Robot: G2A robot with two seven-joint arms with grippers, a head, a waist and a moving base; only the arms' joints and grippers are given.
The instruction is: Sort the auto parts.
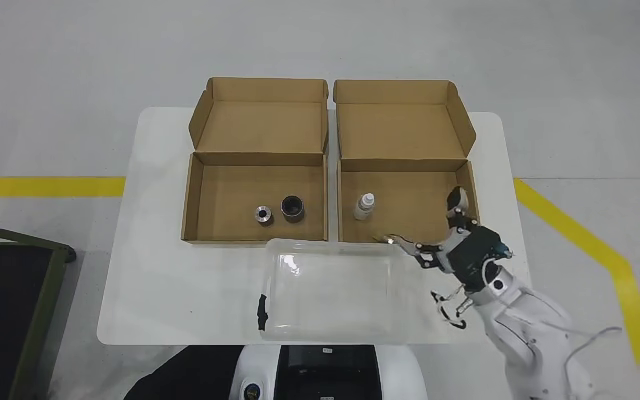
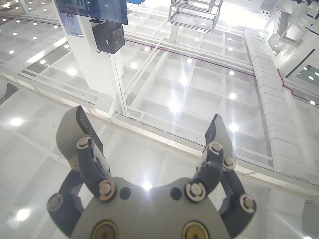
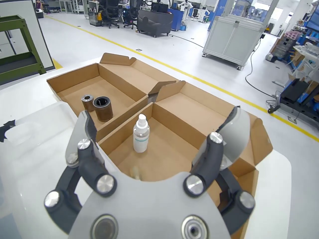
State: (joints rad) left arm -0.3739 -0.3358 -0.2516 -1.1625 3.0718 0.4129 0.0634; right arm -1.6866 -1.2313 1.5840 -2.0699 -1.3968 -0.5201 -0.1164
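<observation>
Two open cardboard boxes stand side by side. The left box (image 1: pixel 200 205) holds a silver cylinder (image 1: pixel 260 212) and a black cylinder (image 1: pixel 292 207); both stand upright (image 3: pixel 86 102) (image 3: pixel 102 108). A white spray bottle (image 1: pixel 365 206) stands upright (image 3: pixel 140 135) in the right box (image 1: pixel 440 200). My right gripper (image 1: pixel 430 222) hovers open over that box's front right corner, nothing between its fingers (image 3: pixel 160 114). A small pale blurred thing (image 3: pixel 135 171) lies on the box floor just below it. My left gripper (image 2: pixel 148 115) is open and empty, pointing up at the ceiling.
A clear plastic tray (image 1: pixel 290 325) sits in front of the boxes, with a black mark (image 1: pixel 262 308) on its left rim. The white table (image 1: pixel 150 250) has bare room on its left side. Both box lids (image 1: pixel 265 120) stand open at the back.
</observation>
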